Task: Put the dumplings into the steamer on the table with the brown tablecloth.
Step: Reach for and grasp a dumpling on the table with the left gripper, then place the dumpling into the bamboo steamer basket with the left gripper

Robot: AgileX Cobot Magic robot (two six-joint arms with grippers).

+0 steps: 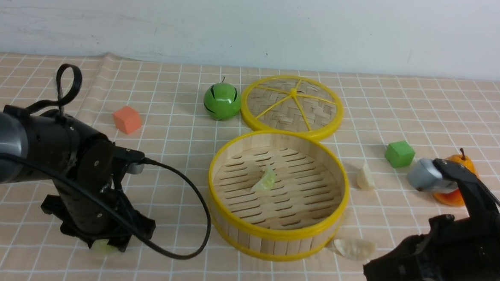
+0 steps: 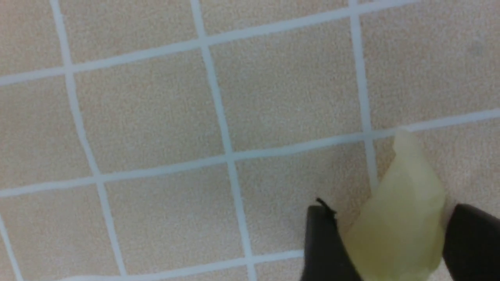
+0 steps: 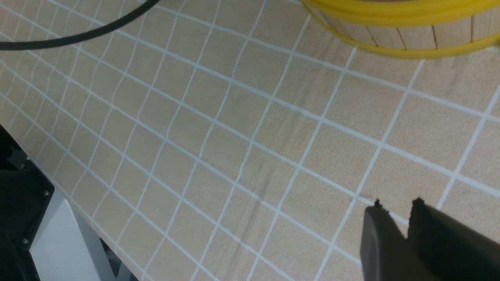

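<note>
Between the left end effector's (image 2: 390, 234) parted fingers, a pale-green crescent dumpling (image 2: 406, 218); pick-up's on, squeeze next!

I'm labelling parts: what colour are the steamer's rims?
Yellow; the steamer shows it best in the front view.

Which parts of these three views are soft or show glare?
Front view: mostly crisp, small highlights on the green ball. Left wrist view: dumpling soft, dark fingers blurred. Right wrist view: fingers blurred, tablecloth grid sharper.
</note>
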